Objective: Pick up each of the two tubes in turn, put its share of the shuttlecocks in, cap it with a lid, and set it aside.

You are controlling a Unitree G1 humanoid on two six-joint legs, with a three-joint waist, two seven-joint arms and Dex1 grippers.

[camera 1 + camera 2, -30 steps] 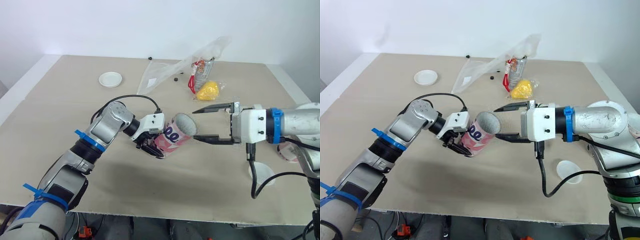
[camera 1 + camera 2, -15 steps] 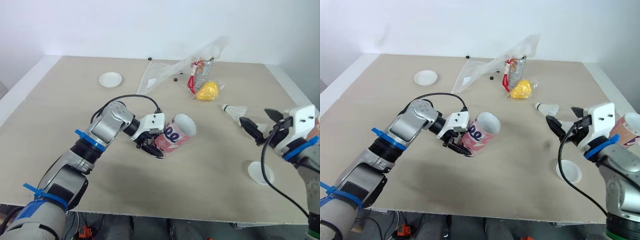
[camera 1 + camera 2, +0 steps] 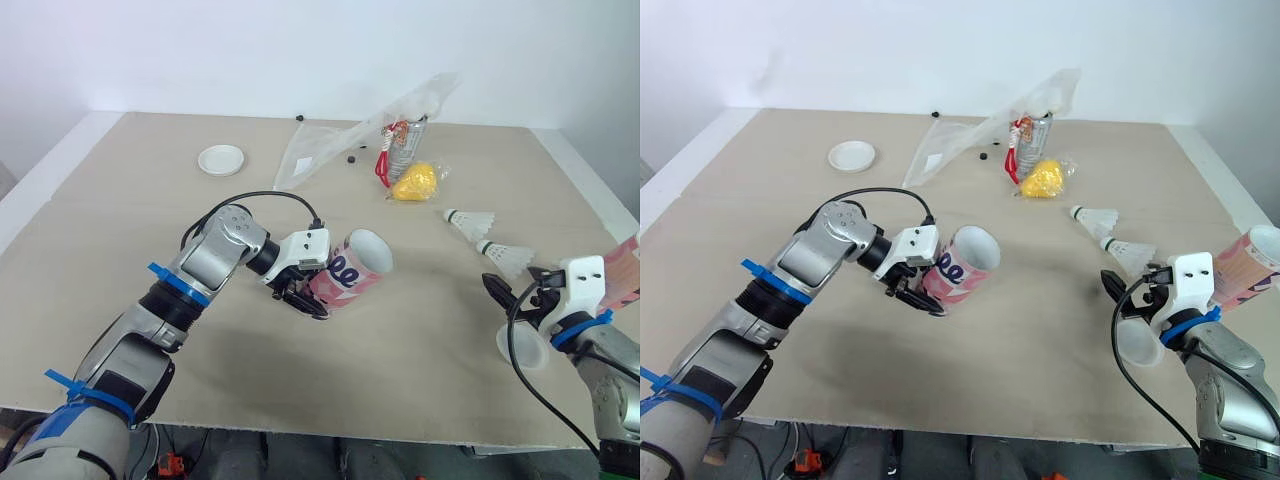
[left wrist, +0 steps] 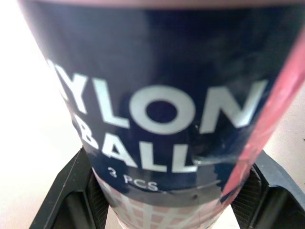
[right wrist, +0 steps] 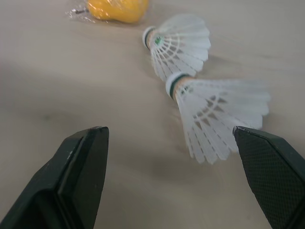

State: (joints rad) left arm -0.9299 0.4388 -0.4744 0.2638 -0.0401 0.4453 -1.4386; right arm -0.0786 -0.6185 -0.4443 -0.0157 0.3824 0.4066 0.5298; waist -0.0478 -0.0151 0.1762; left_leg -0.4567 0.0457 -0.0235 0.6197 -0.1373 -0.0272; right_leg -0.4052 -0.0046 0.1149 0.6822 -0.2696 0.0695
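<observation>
My left gripper (image 3: 303, 292) is shut on a pink patterned tube (image 3: 352, 273), held tilted over the middle of the table with its open mouth facing right. The tube's dark label (image 4: 157, 95) reads NYLON BALL, with a black finger (image 4: 71, 195) at each side. Two white shuttlecocks (image 3: 473, 221) (image 3: 506, 255) lie end to end on the right. My right gripper (image 3: 515, 287) hangs open just short of them, fingers (image 5: 71, 171) wide apart with nothing between. A second pink tube (image 3: 1246, 266) is at the right edge. One white lid (image 3: 221, 159) lies far left, another (image 3: 524, 349) under my right wrist.
A clear plastic bag (image 3: 350, 140), a can (image 3: 405, 142) and a yellow wrapped lump (image 3: 416, 182) sit at the back of the table. Small black bits (image 3: 351, 157) lie beside the bag. The table's right edge runs close to my right arm.
My right gripper has pulled back from the tube's mouth, moving right and down to the table beside the shuttlecocks, still open. The left gripper and its tube have stayed put.
</observation>
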